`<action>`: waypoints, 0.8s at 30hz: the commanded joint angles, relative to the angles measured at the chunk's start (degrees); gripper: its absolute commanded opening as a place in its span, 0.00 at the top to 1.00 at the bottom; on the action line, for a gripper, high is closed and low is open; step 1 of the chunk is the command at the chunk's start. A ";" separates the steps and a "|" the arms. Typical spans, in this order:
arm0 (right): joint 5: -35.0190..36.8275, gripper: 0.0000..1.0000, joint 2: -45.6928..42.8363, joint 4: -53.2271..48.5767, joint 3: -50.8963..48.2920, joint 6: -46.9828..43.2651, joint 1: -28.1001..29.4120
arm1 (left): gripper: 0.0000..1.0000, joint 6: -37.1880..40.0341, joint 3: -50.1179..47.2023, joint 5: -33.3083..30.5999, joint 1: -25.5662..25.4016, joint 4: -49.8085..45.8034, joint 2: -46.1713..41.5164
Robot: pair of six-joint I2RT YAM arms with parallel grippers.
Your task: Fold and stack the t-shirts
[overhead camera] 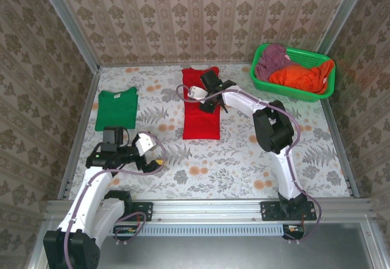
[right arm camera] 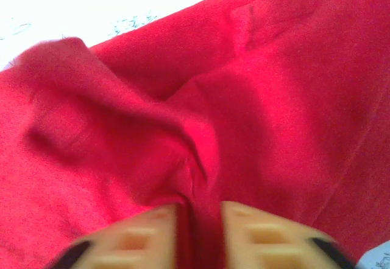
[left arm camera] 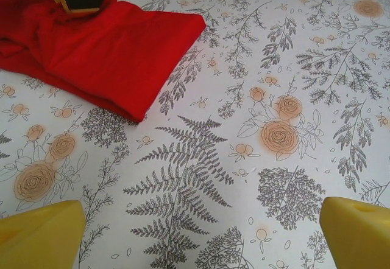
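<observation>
On the table (overhead camera: 244, 159), a first t-shirt (overhead camera: 116, 111) lies flat near the left edge, a second t-shirt (overhead camera: 201, 123) lies lengthwise in the middle to its right, and a basket (overhead camera: 277, 86) holding heaped clothes (overhead camera: 292, 74) sits in the far right corner.

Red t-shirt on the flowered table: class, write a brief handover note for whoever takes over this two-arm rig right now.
Left pincer: open, holding nothing, low over the flowered table, near a corner of the bright red cloth t-shirt.
Right pincer: closed on a raised ridge of the red cloth, toward the shirt's far end.
The emerald green cloth t-shirt lies flat at the table's left, apart from the red one.
Done: the red one is folded into a long narrow strip.
Left to do: finish the folds, then stack the two shirts; nothing is stacked yet.
</observation>
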 commanded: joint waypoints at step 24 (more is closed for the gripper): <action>-5.79 0.06 -32.18 19.51 -43.89 0.98 5.75 | 0.00 -4.18 2.36 1.49 -6.24 8.14 5.35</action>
